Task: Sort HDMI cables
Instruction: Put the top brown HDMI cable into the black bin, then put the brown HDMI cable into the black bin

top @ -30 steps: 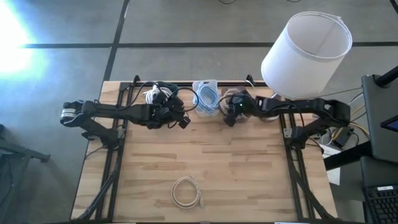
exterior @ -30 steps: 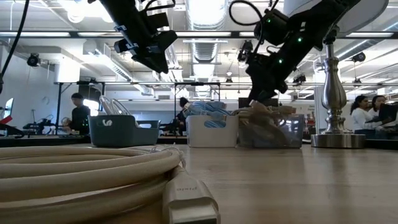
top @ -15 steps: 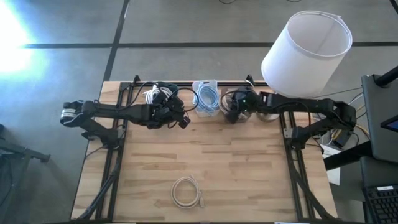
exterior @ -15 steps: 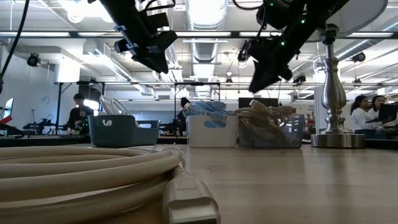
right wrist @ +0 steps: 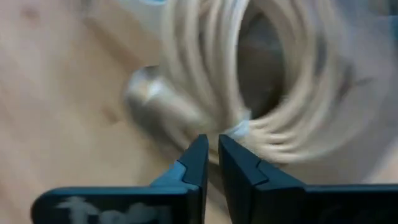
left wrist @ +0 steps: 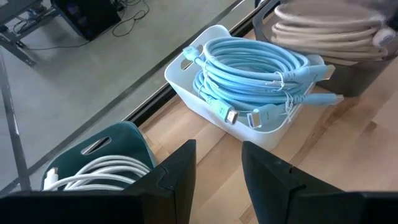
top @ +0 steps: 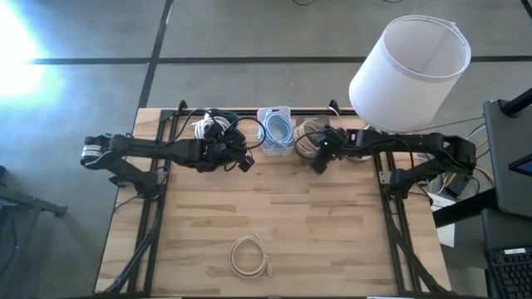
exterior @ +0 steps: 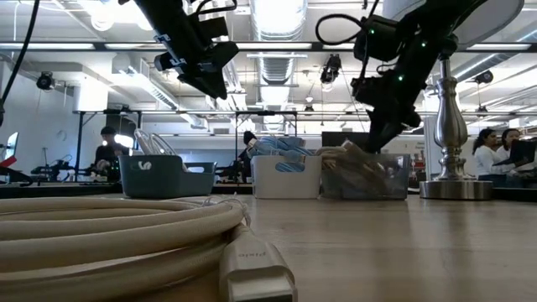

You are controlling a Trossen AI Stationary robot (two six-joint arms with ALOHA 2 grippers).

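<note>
Wooden tabletop [top: 332, 224] is seen from above with three bins along its upper edge, holding white coils [top: 202, 127], light blue coils [top: 276, 129] and beige coils [top: 309, 133], while one beige HDMI cable coil [top: 248, 255] lies alone at lower centre. The left gripper [top: 247, 161], fingers slightly parted and empty, is held between the white and blue bins. The right gripper [top: 319, 165], fingers nearly pressed together with nothing held, is held at the beige bin's edge.

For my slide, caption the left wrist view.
Left gripper open above bins of white, light blue and beige cables.
</note>
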